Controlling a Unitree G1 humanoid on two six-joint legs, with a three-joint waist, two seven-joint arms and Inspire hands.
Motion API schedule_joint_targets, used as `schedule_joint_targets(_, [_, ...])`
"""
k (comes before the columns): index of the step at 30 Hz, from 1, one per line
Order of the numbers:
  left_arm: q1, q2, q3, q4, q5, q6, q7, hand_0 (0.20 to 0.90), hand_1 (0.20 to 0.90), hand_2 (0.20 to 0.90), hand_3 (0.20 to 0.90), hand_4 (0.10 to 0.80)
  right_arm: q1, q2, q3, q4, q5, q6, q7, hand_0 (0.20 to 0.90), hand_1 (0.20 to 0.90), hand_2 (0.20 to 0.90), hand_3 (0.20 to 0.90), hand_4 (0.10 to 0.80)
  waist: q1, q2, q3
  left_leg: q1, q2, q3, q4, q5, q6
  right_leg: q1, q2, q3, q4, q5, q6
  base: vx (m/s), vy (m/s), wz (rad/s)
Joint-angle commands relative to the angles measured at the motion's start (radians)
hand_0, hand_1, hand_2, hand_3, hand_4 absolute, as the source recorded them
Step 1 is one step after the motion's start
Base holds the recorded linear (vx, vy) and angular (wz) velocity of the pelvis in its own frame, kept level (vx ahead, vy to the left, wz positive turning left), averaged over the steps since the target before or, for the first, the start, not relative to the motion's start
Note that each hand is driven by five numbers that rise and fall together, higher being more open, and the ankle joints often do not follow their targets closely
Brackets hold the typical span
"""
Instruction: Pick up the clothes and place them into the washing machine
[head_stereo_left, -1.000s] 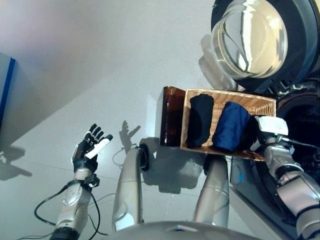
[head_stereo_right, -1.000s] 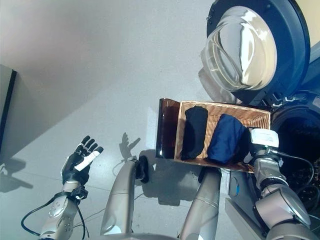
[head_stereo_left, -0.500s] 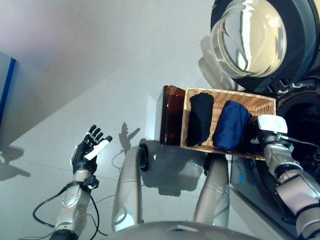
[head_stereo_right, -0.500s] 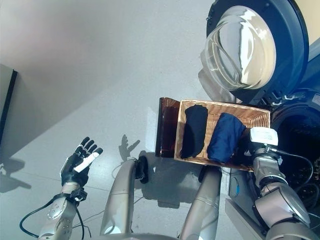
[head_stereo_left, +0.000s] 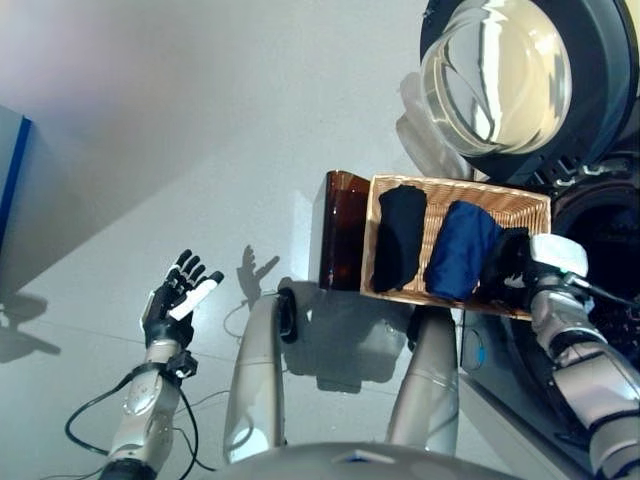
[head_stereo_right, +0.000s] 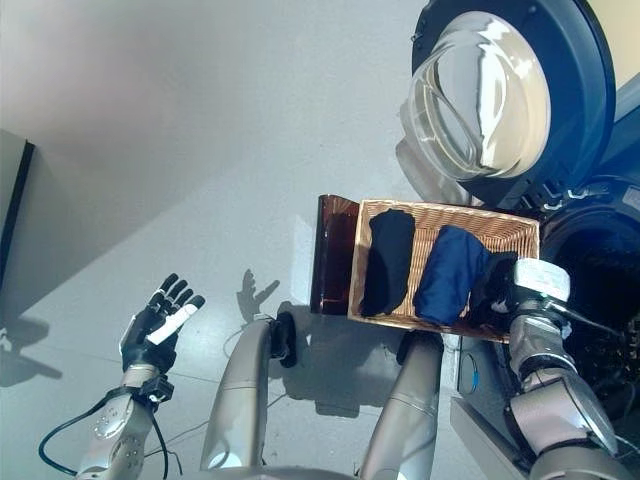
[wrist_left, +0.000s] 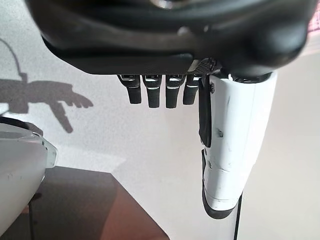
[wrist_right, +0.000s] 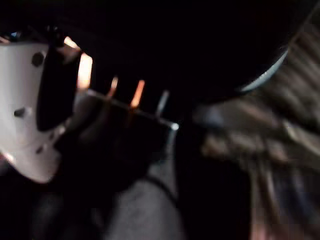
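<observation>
A wicker basket (head_stereo_left: 460, 187) raised above the floor holds a black garment (head_stereo_left: 400, 240) at its left and a navy garment (head_stereo_left: 462, 250) in the middle. At its right end a second black garment (head_stereo_left: 508, 262) bulges up, and my right hand (head_stereo_left: 558, 258) is shut on it, thumb cover showing in the right wrist view (wrist_right: 30, 115). The washing machine's round glass door (head_stereo_left: 500, 75) stands swung open behind the basket. Its dark drum opening (head_stereo_left: 610, 250) is just right of the hand. My left hand (head_stereo_left: 178, 300) hangs open over the floor at the lower left, holding nothing.
A dark brown box (head_stereo_left: 345, 230) stands against the basket's left side. A blue-edged panel (head_stereo_left: 12, 170) runs along the far left. Grey floor spreads between my left hand and the basket.
My right hand has shifted a little right and down at the basket's end, and the black garment there has risen with it. The left hand has barely moved.
</observation>
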Motion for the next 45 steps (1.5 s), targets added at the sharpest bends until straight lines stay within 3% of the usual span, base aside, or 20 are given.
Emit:
schedule_joint_targets(1, [0.019,0.039,0.124,-0.062,0.01,-0.073,0.03,0.9,0.9,0.9,0.9,0.8,-0.006,-0.032,-0.101,-0.006,0.234,-0.054,-0.103,0.2,0.2,0.2,0.2,0.3,0.002,-0.005,-0.022,0.036,0.056,-0.074,-0.156,0.135,-0.104,0.02,-0.013,0.042,-0.126,0.127,-0.026,0.013,-0.009,-0.04])
schedule_joint_targets(2, [0.021,0.039,0.123,-0.061,0.01,-0.073,0.03,0.9,0.9,0.9,0.9,0.8,-0.004,-0.031,-0.101,-0.006,0.234,-0.054,-0.103,0.2,0.2,0.2,0.2,0.3,0.005,-0.004,-0.023,0.046,0.063,-0.075,-0.137,0.095,-0.109,0.026,-0.013,0.041,-0.099,0.086,-0.022,0.017,-0.007,-0.07])
schedule_joint_targets(4, [0.017,0.036,0.129,-0.055,0.006,-0.076,0.043,0.9,0.9,0.9,0.9,0.8,0.009,-0.003,-0.216,-0.044,0.438,-0.121,-0.116,0.2,0.2,0.2,0.2,0.3,-0.005,-0.004,-0.022,0.053,0.065,-0.07,-0.152,0.098,-0.109,0.032,-0.012,0.038,-0.115,0.09,-0.022,0.082,-0.015,-0.09])
schedule_joint_targets(5, [0.017,0.037,0.129,-0.055,0.005,-0.076,0.043,0.9,0.9,0.9,0.9,0.8,0.011,-0.002,-0.217,-0.045,0.438,-0.121,-0.115,0.2,0.2,0.2,0.2,0.3,-0.004,-0.005,-0.022,0.053,0.065,-0.07,-0.152,0.098,-0.109,0.032,-0.012,0.038,-0.115,0.09,-0.022,0.053,-0.018,-0.06])
schedule_joint_targets(6, [0.021,0.037,0.13,-0.054,0.002,-0.077,0.045,0.9,0.9,0.9,0.9,0.8,0.004,0.019,-0.29,-0.046,0.571,-0.166,-0.12,0.2,0.2,0.2,0.2,0.3,-0.005,-0.002,-0.023,0.059,0.066,-0.067,-0.171,0.103,-0.108,0.041,-0.013,0.034,-0.131,0.09,-0.021,-0.072,0.0,-0.03])
schedule_joint_targets(7, [0.02,0.038,0.129,-0.055,0.002,-0.078,0.045,0.9,0.9,0.9,0.9,0.8,0.004,0.019,-0.291,-0.047,0.572,-0.167,-0.119,0.2,0.2,0.2,0.2,0.3,-0.006,-0.004,-0.019,0.051,0.059,-0.067,-0.187,0.141,-0.104,0.036,-0.013,0.036,-0.154,0.128,-0.025,0.038,-0.016,-0.01])
schedule_joint_targets(8, [0.021,0.04,0.126,-0.054,-0.002,-0.077,0.045,0.9,0.9,0.9,0.9,0.8,-0.004,0.03,-0.318,-0.045,0.636,-0.189,-0.111,0.2,0.2,0.2,0.2,0.3,-0.004,-0.001,-0.022,0.064,0.067,-0.066,-0.181,0.107,-0.11,0.047,-0.014,0.032,-0.14,0.091,-0.021,-0.074,0.004,-0.03])
schedule_joint_targets(9, [0.022,0.041,0.121,-0.052,-0.01,-0.077,0.045,0.9,0.9,0.9,0.9,0.8,-0.006,0.049,-0.364,-0.055,0.752,-0.232,-0.095,0.2,0.2,0.2,0.2,0.3,-0.009,0.0,-0.019,0.061,0.059,-0.063,-0.209,0.149,-0.105,0.048,-0.014,0.032,-0.171,0.131,-0.025,0.028,-0.007,-0.07])
schedule_joint_targets(12, [0.024,0.039,0.113,-0.051,-0.013,-0.071,0.045,0.9,0.9,0.9,0.9,0.8,0.001,0.07,-0.416,-0.071,0.878,-0.279,-0.068,0.2,0.2,0.2,0.2,0.3,-0.013,0.0,-0.02,0.065,0.059,-0.063,-0.214,0.15,-0.107,0.054,-0.013,0.032,-0.172,0.127,-0.025,-0.014,0.0,-0.04])
schedule_joint_targets(18, [0.026,0.034,0.111,-0.043,-0.011,-0.08,0.041,0.9,0.9,0.9,0.9,0.8,0.016,0.061,-0.366,-0.103,0.752,-0.263,-0.104,0.2,0.2,0.2,0.2,0.3,-0.017,0.001,-0.03,0.06,0.057,-0.068,-0.219,0.158,-0.108,0.054,-0.013,0.027,-0.173,0.13,-0.026,0.02,-0.003,-0.01])
schedule_joint_targets(19, [0.027,0.034,0.111,-0.043,-0.011,-0.08,0.041,0.9,0.9,0.9,0.9,0.8,0.017,0.061,-0.365,-0.102,0.752,-0.263,-0.104,0.2,0.2,0.2,0.2,0.3,-0.015,0.002,-0.033,0.069,0.063,-0.068,-0.202,0.12,-0.113,0.06,-0.013,0.025,-0.151,0.091,-0.022,0.0,0.0,0.0])
schedule_joint_targets(20, [0.028,0.033,0.11,-0.047,-0.004,-0.084,0.044,0.9,0.9,0.9,0.9,0.8,0.014,0.06,-0.359,-0.1,0.73,-0.259,-0.117,0.2,0.2,0.2,0.2,0.3,-0.016,0.001,-0.033,0.06,0.057,-0.068,-0.224,0.161,-0.109,0.057,-0.015,0.023,-0.18,0.133,-0.026,0.0,0.0,0.0])
schedule_joint_targets(23, [0.026,0.035,0.108,-0.046,-0.001,-0.084,0.044,0.9,0.9,0.9,0.9,0.8,0.01,0.058,-0.353,-0.1,0.71,-0.255,-0.128,0.2,0.2,0.2,0.2,0.3,-0.015,0.001,-0.036,0.064,0.06,-0.065,-0.232,0.164,-0.11,0.06,-0.015,0.021,-0.186,0.137,-0.025,-0.032,0.001,0.0])
schedule_joint_targets(25, [0.027,0.039,0.108,-0.055,0.005,-0.09,0.041,0.9,0.9,0.9,0.9,0.8,0.022,0.034,-0.271,-0.128,0.536,-0.214,-0.162,0.2,0.2,0.2,0.2,0.3,-0.014,0.0,-0.039,0.064,0.058,-0.065,-0.235,0.168,-0.109,0.061,-0.015,0.019,-0.19,0.141,-0.025,0.0,0.0,0.0])
schedule_joint_targets(26, [0.03,0.039,0.11,-0.057,0.01,-0.093,0.038,0.9,0.9,0.9,0.9,0.8,0.032,0.024,-0.225,-0.144,0.453,-0.194,-0.166,0.9,0.9,0.9,0.9,0.8,-0.014,-0.001,-0.04,0.062,0.058,-0.066,-0.233,0.169,-0.109,0.06,-0.014,0.02,-0.188,0.142,-0.025,0.0,0.0,0.0])
schedule_joint_targets(37, [0.037,0.044,0.118,-0.055,0.025,-0.103,0.007,0.9,0.9,0.9,0.9,0.8,0.026,-0.101,0.035,-0.164,-0.064,-0.048,-0.182,0.9,0.9,0.9,0.9,0.8,-0.002,-0.004,-0.041,0.046,0.055,-0.074,-0.222,0.168,-0.11,0.051,-0.023,0.018,-0.178,0.141,-0.017,-0.001,0.0,0.01])
schedule_joint_targets(40, [0.037,0.056,0.107,-0.057,0.019,-0.1,-0.003,0.9,0.9,0.9,0.9,0.8,0.004,-0.11,0.099,-0.14,-0.152,-0.021,-0.171,0.9,0.9,0.9,0.9,0.8,0.002,-0.003,-0.039,0.044,0.056,-0.073,-0.219,0.169,-0.112,0.044,-0.022,0.019,-0.17,0.138,-0.018,0.029,-0.002,0.0])
schedule_joint_targets(41, [0.037,0.06,0.101,-0.058,0.018,-0.098,-0.004,0.9,0.9,0.9,0.9,0.8,-0.007,-0.112,0.11,-0.125,-0.167,-0.008,-0.168,0.9,0.9,0.9,0.9,0.8,0.005,-0.002,-0.04,0.051,0.063,-0.075,-0.196,0.128,-0.118,0.047,-0.021,0.019,-0.141,0.097,-0.014,0.0,0.0,0.0])
schedule_joint_targets(42, [0.035,0.062,0.099,-0.06,0.018,-0.097,-0.006,0.9,0.9,0.9,0.9,0.8,-0.017,-0.114,0.116,-0.116,-0.176,-0.003,-0.172,0.9,0.9,0.9,0.9,0.8,0.004,-0.002,-0.038,0.043,0.057,-0.074,-0.218,0.17,-0.113,0.043,-0.021,0.019,-0.168,0.138,-0.018,0.0,0.0,0.0])
schedule_joint_targets(45, [0.041,0.066,0.091,-0.064,0.018,-0.096,-0.011,0.9,0.9,0.9,0.9,0.8,-0.03,-0.124,0.133,-0.095,-0.203,0.014,-0.177,0.9,0.9,0.9,0.9,0.8,0.006,-0.001,-0.037,0.046,0.057,-0.074,-0.221,0.172,-0.114,0.044,-0.021,0.019,-0.169,0.141,-0.018,-0.033,0.004,0.01])
